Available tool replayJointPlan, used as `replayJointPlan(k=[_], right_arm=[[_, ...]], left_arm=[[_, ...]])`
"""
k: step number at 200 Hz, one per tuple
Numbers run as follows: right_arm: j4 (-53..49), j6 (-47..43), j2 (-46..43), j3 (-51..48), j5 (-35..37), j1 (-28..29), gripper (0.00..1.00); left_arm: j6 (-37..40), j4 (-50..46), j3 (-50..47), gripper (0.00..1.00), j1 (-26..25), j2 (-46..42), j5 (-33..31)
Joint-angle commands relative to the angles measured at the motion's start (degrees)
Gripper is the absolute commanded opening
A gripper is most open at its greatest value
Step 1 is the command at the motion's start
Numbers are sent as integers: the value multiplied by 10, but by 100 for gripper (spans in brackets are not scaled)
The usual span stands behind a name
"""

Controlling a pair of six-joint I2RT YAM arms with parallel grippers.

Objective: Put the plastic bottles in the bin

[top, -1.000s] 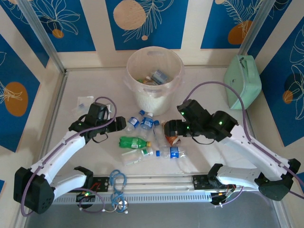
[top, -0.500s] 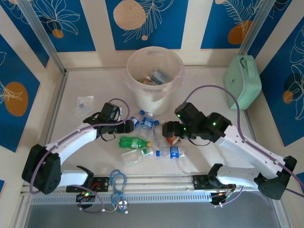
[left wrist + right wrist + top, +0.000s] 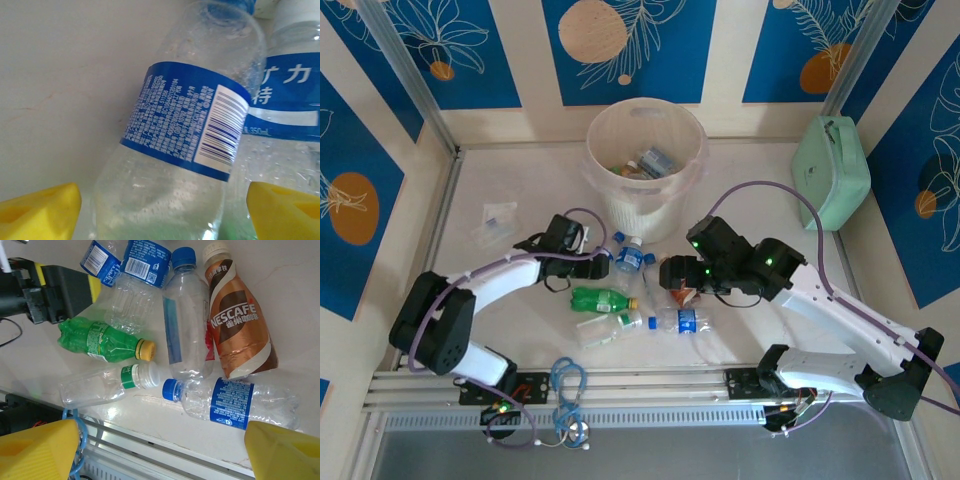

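Top view: the left gripper (image 3: 604, 266) sat at the 9 o'clock edge of the plastic bottles (image 3: 640, 295). The bin (image 3: 595, 150) stood just beyond them at 12 o'clock. The right gripper (image 3: 668, 272) hung at their 3 o'clock side.

Left wrist view: its jaws stood apart, straddling the base of a blue-labelled bottle (image 3: 185, 120). The bottle's long axis ran from 7 to 1 o'clock, cap farthest away. I judged this arm better placed to grasp.

Right wrist view: its jaws stood apart and empty above the brown-labelled bottle (image 3: 240, 330).
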Motion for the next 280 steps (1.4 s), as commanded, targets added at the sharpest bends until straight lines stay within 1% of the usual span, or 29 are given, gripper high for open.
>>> replayJointPlan(k=[1, 22, 79, 145, 180, 211, 232, 256, 280], right_arm=[[3, 12, -8, -4, -12, 2, 87], [4, 14, -9, -8, -12, 2, 87], [7, 18, -12, -11, -9, 2, 87], [8, 23, -20, -11, -3, 1, 86], [5, 23, -27, -6, 1, 0, 86], [7, 21, -31, 1, 4, -4, 86], [-2, 16, -29, 1, 8, -13, 86], [-14, 18, -30, -17, 1, -37, 86], [-19, 16, -31, -44, -20, -79, 86]], left_arm=[[19, 20, 17, 84, -4, 18, -10], [19, 25, 17, 81, -5, 31, -15], [18, 20, 22, 67, -4, 47, -14], [8, -23, 15, 57, -4, 8, -12], [2, -67, 0, 57, -4, -58, -10], [2, -142, 12, 56, -4, -142, -24], [4, -217, 43, 57, -4, -202, -54], [2, -300, 93, 57, -3, -263, -81], [-5, -357, 172, 58, -3, -295, -88]])
